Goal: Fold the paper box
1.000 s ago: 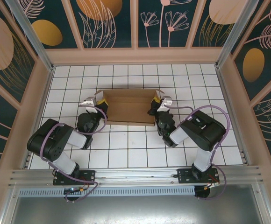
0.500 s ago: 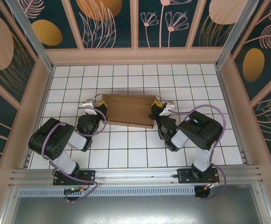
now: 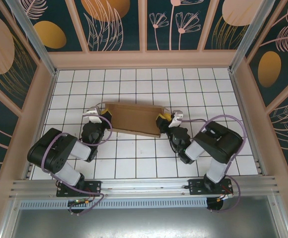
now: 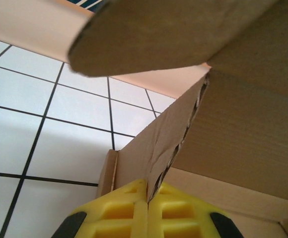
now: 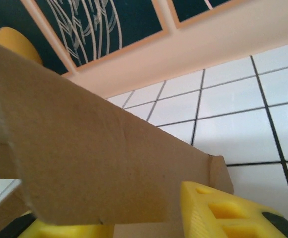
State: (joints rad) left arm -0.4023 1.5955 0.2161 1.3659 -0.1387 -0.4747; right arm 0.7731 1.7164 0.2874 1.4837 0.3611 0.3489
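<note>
Paper box (image 3: 134,119) is lying mid-table on the white tiled table (image 3: 139,163), between the two grippers. Long axis is running left to right, skewed a little: the left end is sitting farther, the right end nearer. The open side is facing up and toward the near edge, with the far wall standing.

Left arm (image 3: 54,151) is folding back on itself, elbow out to the left, forearm reaching in low to the box's left end. Left gripper (image 4: 147,198) is pinching a torn-looking cardboard flap edge, yellow pads (image 4: 121,206) pressing together on it.

Right arm (image 3: 218,141) is mirroring this, elbow out to the right, wrist low at the box's right end. Right gripper (image 5: 139,220) is standing with its yellow fingers (image 5: 218,210) apart and a cardboard wall passing between them; cannot tell whether either pad is touching it.

Box is looking plain brown, unprinted and shallow, with a rounded flap hanging above the left wrist camera.
</note>
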